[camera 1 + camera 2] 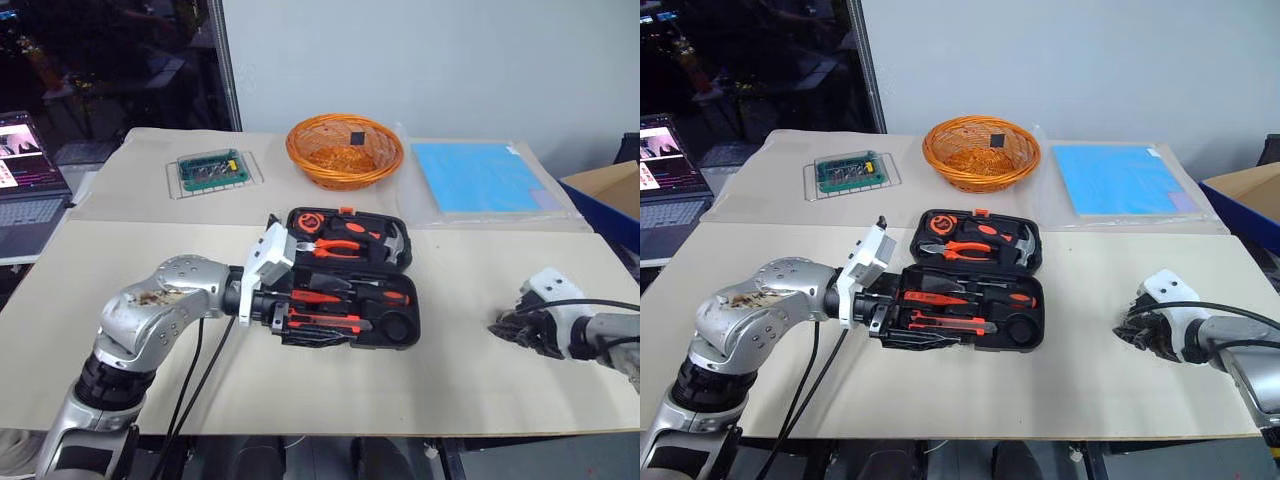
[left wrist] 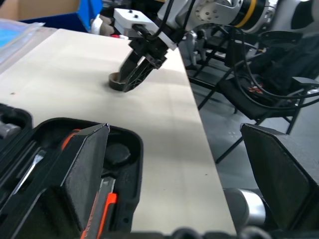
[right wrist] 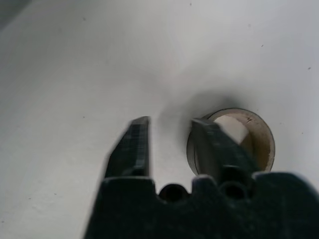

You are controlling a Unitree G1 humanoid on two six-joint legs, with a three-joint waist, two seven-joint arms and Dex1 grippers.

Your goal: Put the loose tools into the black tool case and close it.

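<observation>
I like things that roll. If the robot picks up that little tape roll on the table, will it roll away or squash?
The tape roll lies flat on its side on the table, so it probably won't roll unless tipped onto its edge. It looks like a small hollow ring, likely light. With the right gripper straddling its wall, it might slip or flex slightly.

Even, fairly bright light falls from overhead on the pale tabletop (image 1: 300, 390), and shadows under things are short and soft. The back left stays dark, where a laptop (image 1: 25, 175) screen glows. The blue sheet (image 1: 480, 175) in its plastic sleeve shows faint sheen. Head views are sharp across the middle, a little softer toward the edges. In the left wrist view the near fingers (image 2: 82, 174) are large and slightly blurred, while the far tabletop is clearer. The right wrist view is washed out and hazy; its fingers (image 3: 132, 147) are out of focus, and a soft shadow rings the tape roll (image 3: 249, 134).
</observation>
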